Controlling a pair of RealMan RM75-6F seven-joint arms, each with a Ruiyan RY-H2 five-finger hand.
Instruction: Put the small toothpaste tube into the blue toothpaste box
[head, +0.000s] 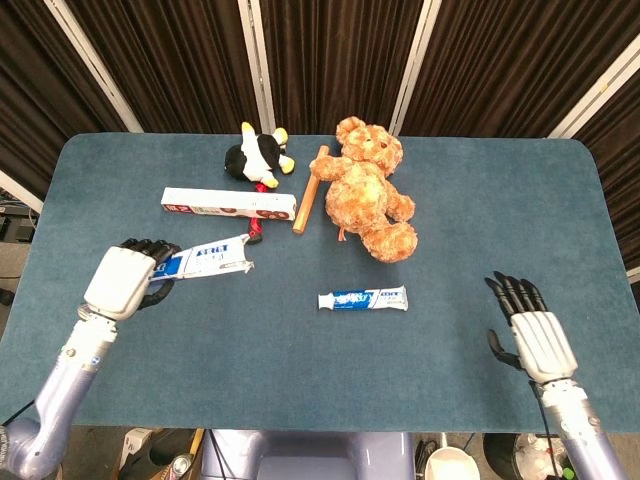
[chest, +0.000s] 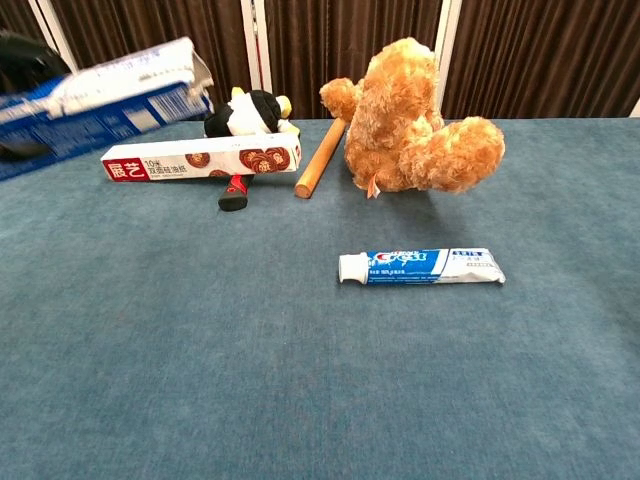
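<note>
My left hand (head: 125, 278) grips one end of the blue toothpaste box (head: 205, 259) and holds it lifted above the table's left side. In the chest view the box (chest: 105, 100) hangs high at the upper left, its open end flap pointing right. The small toothpaste tube (head: 362, 299) lies flat mid-table, cap to the left, also clear in the chest view (chest: 420, 266). My right hand (head: 530, 332) hovers open near the front right edge, well apart from the tube.
At the back lie a red-and-white long box (head: 228, 204), a black-and-white plush toy (head: 256, 156), a wooden stick (head: 309, 188) and a brown teddy bear (head: 370, 190). The blue table (head: 450, 230) is bordered by dark curtains behind.
</note>
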